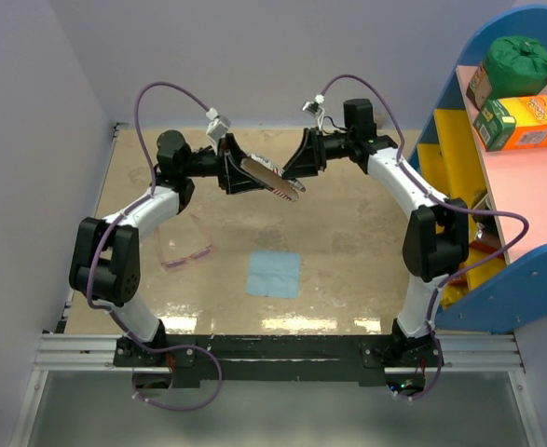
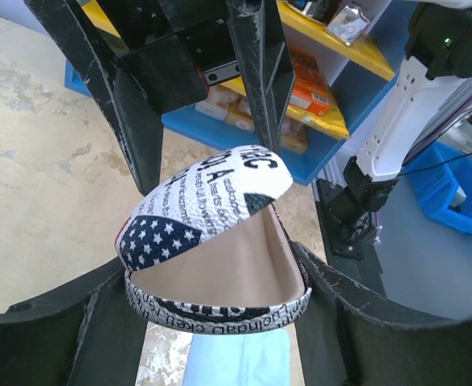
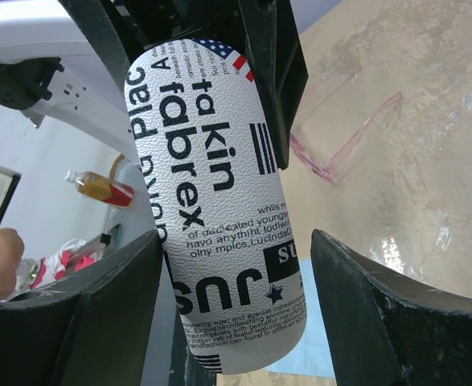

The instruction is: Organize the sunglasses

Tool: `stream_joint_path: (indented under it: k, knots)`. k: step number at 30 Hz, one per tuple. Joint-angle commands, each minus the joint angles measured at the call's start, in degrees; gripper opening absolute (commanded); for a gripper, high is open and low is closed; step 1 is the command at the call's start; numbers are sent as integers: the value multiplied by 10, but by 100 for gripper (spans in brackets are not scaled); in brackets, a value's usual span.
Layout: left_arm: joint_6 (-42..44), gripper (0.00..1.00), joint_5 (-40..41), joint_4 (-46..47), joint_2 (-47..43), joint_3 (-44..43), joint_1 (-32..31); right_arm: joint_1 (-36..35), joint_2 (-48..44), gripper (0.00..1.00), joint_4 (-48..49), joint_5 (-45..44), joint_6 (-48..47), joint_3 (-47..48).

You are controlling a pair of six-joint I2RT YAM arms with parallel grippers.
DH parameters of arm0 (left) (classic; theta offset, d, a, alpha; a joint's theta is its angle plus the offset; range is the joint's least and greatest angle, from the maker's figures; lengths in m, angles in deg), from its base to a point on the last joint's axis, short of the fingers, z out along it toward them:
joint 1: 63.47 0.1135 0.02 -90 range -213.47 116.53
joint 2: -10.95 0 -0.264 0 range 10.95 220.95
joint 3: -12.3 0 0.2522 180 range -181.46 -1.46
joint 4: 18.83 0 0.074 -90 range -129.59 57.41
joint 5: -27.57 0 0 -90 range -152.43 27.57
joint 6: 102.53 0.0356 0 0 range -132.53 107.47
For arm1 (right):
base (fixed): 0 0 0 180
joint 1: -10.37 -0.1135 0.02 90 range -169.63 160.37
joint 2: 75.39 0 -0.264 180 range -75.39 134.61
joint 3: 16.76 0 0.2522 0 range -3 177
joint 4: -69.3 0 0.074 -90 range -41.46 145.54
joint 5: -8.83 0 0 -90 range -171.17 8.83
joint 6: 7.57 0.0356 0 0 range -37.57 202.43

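Observation:
The sunglasses lie with pink-purple arms unfolded on the table, left of centre; they also show in the right wrist view. My left gripper is shut on the lower shell of the flag-print case and holds it in the air over the far table. In the left wrist view the case is partly open, with its beige lining showing and nothing inside. My right gripper is open, its fingers either side of the case lid with gaps on both sides.
A light blue cloth lies flat at the table's middle, below the held case. A blue shelf unit with a green bag and an orange box stands along the right edge.

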Motion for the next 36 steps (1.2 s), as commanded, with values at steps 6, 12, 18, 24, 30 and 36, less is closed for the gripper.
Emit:
stream_joint_path:
  k: [6,12,18,24,30,36]
  knots:
    - [-296,0,-116,407,-6,11,-7,29,4,75,14,-115,-15,-3]
    - [-357,0,-114,461,13,6,-6,29,-4,75,-4,-134,-33,6]
    - [-353,0,-112,460,11,10,-6,31,1,75,-35,-161,-58,21]
    - [-268,0,-76,328,1,12,8,30,-30,76,-47,-106,-91,24]
    - [86,0,33,-120,-40,-35,22,9,-47,76,-122,-120,-169,33]
    - [53,0,39,-75,-32,-22,21,-19,-34,72,-190,-170,-249,36]
